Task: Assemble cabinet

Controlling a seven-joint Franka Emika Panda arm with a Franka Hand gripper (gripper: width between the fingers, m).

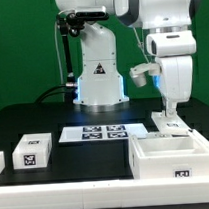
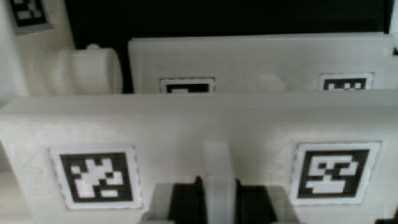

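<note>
Black table (image 1: 86,166) carries everything. White arm (image 1: 168,33) reaches down at the exterior view's right. The cabinet (image 1: 156,167), an open white box with a tag on its front, sits at the table's 4 o'clock. The marker board (image 1: 70,136) lies at the cabinet's 10 o'clock, and a small tagged block (image 1: 33,150) at its 9 o'clock. The tool (image 1: 171,114) is clenched on a separate white piece at the cabinet's far wall, its dark fingers (image 2: 175,205) pinching a narrow white strip.

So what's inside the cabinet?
The cabinet is open-topped; the exterior view shows only bare white inner walls. Its front wall hides the floor, and the gripper at the back rim covers a bit more, so a small part inside cannot be ruled out.
</note>
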